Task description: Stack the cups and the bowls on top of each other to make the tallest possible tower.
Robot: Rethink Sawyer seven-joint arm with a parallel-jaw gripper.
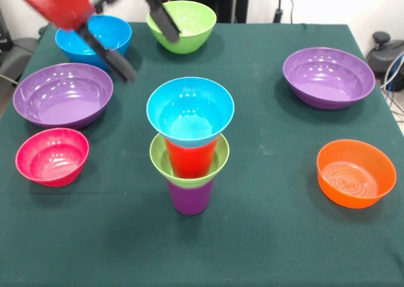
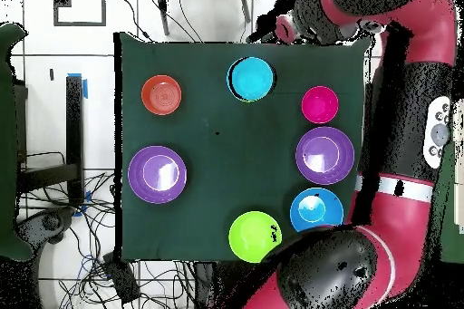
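Front view has the tool (image 1: 140, 42) raised at the top left, its 2 dark fingers (image 1: 117, 60) spread wide and holding nothing, above the gap between a blue bowl (image 1: 95, 38) and a lime green bowl (image 1: 182, 25). Near the middle of the green surface (image 1: 265, 224) stands the tower (image 1: 189, 145): purple cup (image 1: 189, 197) at the bottom, then small green bowl (image 1: 161, 161), red cup (image 1: 189, 159) and a small blue bowl (image 1: 189, 110) on top. Purple bowls (image 1: 63, 94), a pink bowl (image 1: 52, 156) and an orange bowl (image 1: 356, 173) sit apart around it.

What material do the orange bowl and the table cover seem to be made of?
The orange bowl looks like glossy moulded plastic: bright highlights and faint rings on its bottom. The table cover looks like dark green matte cloth, perhaps felt: no shine at all.
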